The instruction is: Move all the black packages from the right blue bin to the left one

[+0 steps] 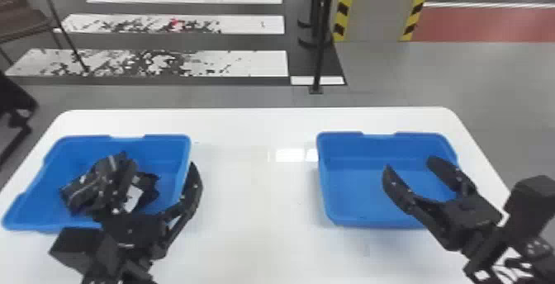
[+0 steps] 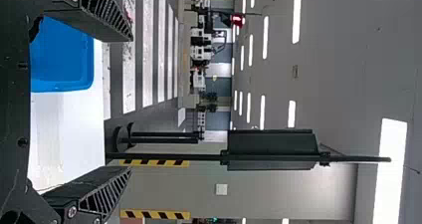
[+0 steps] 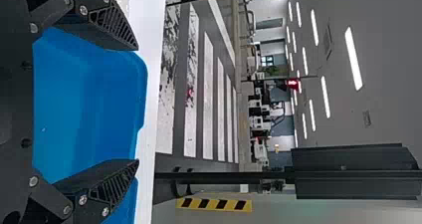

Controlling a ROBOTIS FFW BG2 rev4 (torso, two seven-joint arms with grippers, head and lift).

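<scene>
Your black packages (image 1: pixel 82 190) lie heaped in the left blue bin (image 1: pixel 167 149), where the task wants them, so your left gripper (image 2: pixel 131 103) and right gripper (image 3: pixel 138 105) need hold nothing, fingers spread apart.

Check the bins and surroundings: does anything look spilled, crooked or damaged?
The black packages lie jumbled in the left blue bin, but nothing looks spilled there. Beyond the table, the two nearest white floor stripes look worn, with dark patches breaking up their paint.

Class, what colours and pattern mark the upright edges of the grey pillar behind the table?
Yellow with slanting black stripes, clearest in the head view.
</scene>
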